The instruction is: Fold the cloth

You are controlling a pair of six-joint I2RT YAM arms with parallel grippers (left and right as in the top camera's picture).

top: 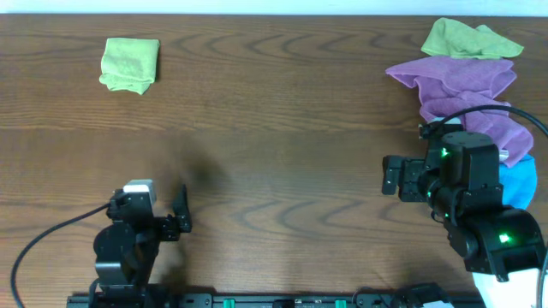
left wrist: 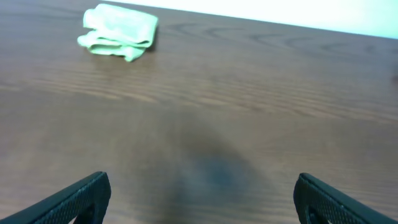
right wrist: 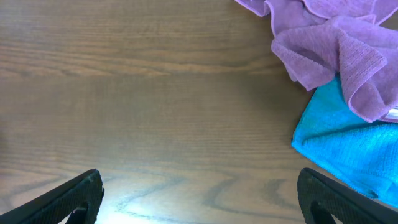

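Note:
A folded light green cloth (top: pixel 130 64) lies at the far left of the table; it also shows in the left wrist view (left wrist: pixel 118 32). At the far right lie a crumpled green cloth (top: pixel 467 39), a purple cloth (top: pixel 467 85) and a blue cloth (top: pixel 518 182) in a heap. The right wrist view shows the purple cloth (right wrist: pixel 336 46) draped over the blue cloth (right wrist: pixel 348 146). My left gripper (left wrist: pixel 202 199) is open and empty over bare wood near the front left. My right gripper (right wrist: pixel 199 196) is open and empty, just left of the heap.
The wooden table (top: pixel 274 145) stretches between the two arms. A black cable (top: pixel 43 244) runs from the left arm, and another cable (top: pixel 488 111) arcs over the right arm.

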